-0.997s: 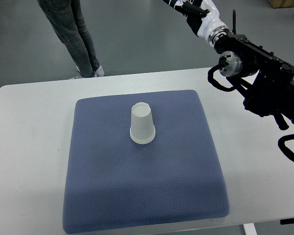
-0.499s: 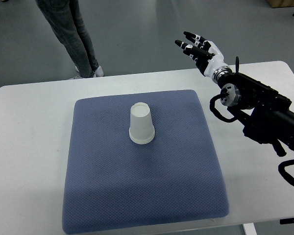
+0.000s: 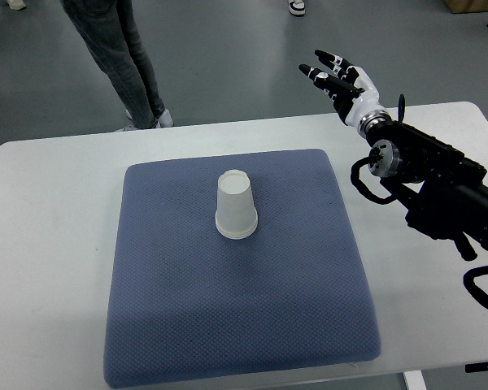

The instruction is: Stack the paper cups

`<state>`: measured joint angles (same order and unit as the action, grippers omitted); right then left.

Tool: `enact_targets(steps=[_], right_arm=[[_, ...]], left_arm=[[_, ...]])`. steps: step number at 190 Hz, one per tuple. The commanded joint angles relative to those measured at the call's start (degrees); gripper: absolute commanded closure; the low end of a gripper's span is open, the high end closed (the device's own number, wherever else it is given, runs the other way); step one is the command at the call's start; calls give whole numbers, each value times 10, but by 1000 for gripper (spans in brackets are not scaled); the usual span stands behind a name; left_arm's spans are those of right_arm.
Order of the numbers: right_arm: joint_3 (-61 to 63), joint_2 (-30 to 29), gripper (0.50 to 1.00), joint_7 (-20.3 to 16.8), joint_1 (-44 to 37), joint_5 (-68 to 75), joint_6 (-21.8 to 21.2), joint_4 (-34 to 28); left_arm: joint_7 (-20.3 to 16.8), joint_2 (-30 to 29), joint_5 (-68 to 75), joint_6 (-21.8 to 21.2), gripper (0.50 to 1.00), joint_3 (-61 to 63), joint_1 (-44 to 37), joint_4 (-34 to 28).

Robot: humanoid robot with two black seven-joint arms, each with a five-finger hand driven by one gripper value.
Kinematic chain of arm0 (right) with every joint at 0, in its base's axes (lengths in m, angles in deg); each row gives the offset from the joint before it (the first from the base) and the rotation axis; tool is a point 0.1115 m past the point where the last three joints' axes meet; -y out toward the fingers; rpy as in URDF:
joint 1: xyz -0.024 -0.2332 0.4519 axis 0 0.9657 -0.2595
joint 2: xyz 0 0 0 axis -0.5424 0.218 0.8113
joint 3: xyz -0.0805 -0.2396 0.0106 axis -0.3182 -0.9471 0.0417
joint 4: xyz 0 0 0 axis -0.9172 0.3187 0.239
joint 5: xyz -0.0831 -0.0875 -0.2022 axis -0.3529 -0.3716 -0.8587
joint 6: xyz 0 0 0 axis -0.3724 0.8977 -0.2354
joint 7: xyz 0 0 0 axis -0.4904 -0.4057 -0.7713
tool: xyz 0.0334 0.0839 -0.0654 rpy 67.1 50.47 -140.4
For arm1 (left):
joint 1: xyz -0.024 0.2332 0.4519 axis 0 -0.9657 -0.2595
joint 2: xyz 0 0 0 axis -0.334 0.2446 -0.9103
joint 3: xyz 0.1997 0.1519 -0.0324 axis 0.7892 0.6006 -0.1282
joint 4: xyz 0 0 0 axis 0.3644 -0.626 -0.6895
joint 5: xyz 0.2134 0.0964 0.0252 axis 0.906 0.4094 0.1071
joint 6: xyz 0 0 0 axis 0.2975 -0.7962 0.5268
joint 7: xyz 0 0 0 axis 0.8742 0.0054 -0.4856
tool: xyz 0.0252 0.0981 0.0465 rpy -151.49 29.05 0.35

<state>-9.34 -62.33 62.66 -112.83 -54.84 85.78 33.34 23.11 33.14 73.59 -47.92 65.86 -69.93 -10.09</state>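
Note:
A white paper cup (image 3: 235, 205) stands upside down near the middle of the blue-grey mat (image 3: 236, 268). It may be more than one cup nested; I cannot tell. My right hand (image 3: 339, 78) hangs past the table's far edge, well to the right of and beyond the cup, fingers spread and holding nothing. Its black forearm (image 3: 439, 183) runs in from the right edge over the table. The left arm is out of view.
The mat lies on a white table (image 3: 49, 244). A person's legs (image 3: 118, 57) in grey jeans stand on the floor beyond the table's far left side. Another shoe (image 3: 297, 6) shows at the top edge.
The right hand has come down from the top of the picture, with the forearm settling lower, and now drifts slightly right. The cup has not moved.

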Motion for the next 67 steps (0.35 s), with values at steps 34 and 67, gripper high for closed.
enact_targets(steps=[34, 67], right_arm=[[4, 0, 599, 8, 0, 4, 9, -1], [4, 0, 599, 8, 2, 7, 9, -1]], left_arm=[[0, 0, -1, 0, 500, 0, 1, 0], [0, 0, -1, 0, 500, 0, 1, 0]])
